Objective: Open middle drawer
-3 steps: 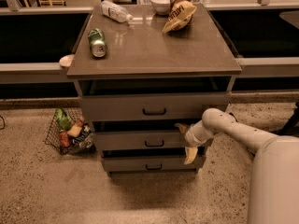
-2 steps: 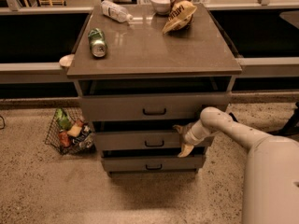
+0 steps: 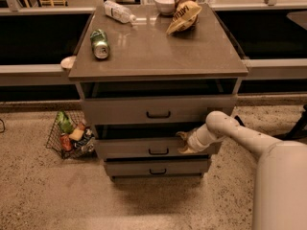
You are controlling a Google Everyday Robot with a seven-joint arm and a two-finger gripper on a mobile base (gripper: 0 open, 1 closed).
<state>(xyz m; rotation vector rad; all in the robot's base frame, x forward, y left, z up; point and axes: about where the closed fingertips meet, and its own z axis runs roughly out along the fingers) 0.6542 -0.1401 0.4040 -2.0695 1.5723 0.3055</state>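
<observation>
The cabinet (image 3: 211, 110) fills most of my view, its worktop (image 3: 158, 51) carrying a can (image 3: 100, 44) and some other clutter I can leave alone. My arm (image 3: 240, 135) reaches in from the lower right toward the stack of three drawers. The middle drawer (image 3: 129, 148) sits between the taller top drawer (image 3: 120, 111) and the small bottom drawer (image 3: 129, 167), with a dark gap above its front, so I judge it only a little way out. The gripper (image 3: 183, 143) is against the right part of that front, jaws apart, one at the top lip and one lower on the face. I read this as the pulling step. Next I need a straight pull toward the base, keeping hold of the lip. The black handle (image 3: 158, 151) lies just left of the gripper, untouched.
</observation>
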